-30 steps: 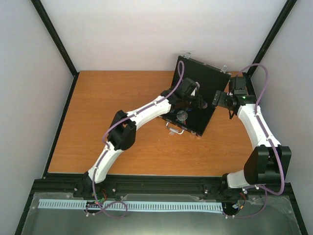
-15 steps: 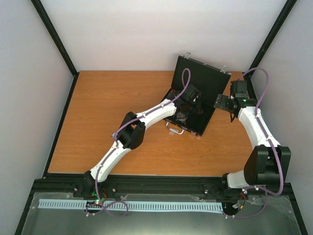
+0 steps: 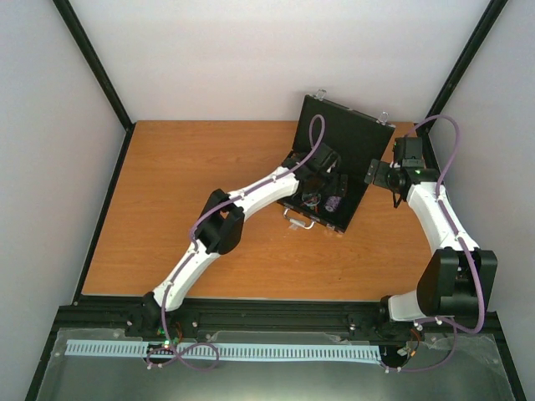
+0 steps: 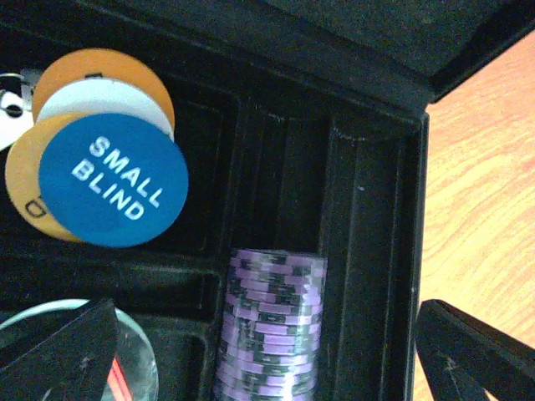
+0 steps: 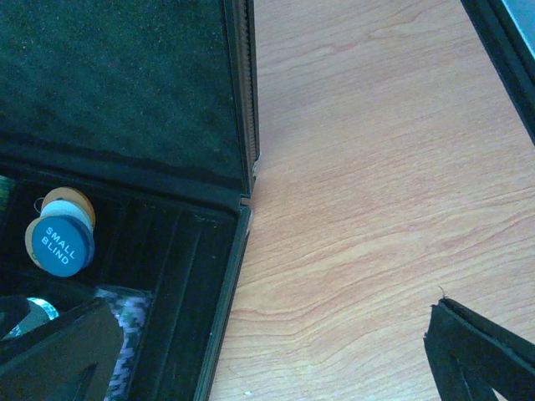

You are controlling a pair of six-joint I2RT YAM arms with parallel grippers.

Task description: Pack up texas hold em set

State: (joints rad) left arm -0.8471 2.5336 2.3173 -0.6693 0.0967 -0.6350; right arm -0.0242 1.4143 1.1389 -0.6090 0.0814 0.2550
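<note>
Left jaws: spread wide and holding nothing; one finger [image 4: 63, 351] shows at each lower corner of the left wrist view, on either side of the chip stack and apart from it.
Chip stack [image 4: 272, 326]: purple and white chips lying on edge in a groove of the case's tray, between the two left fingers.
Blue disc [image 4: 113, 180]: marked SMALL BLIND, in the next compartment of the tray, lying on top of orange discs [image 4: 100, 71] and a white one.
Clear round piece [image 4: 138, 355]: partly hidden under the left finger, too little of it visible to name.
Left arm [image 3: 251, 190]: reaches across the table into the open case.
Right jaws: also wide and holding nothing, hanging above the case's right corner by the hinge, one finger [image 5: 54, 351] over the tray and the other over bare wood.
Case [image 3: 347, 138]: black, open, just right of the table's centre, lid raised toward the back wall, silver handle [image 3: 299, 222] on its near edge.
Table [image 3: 192, 167]: orange wood grain.
</note>
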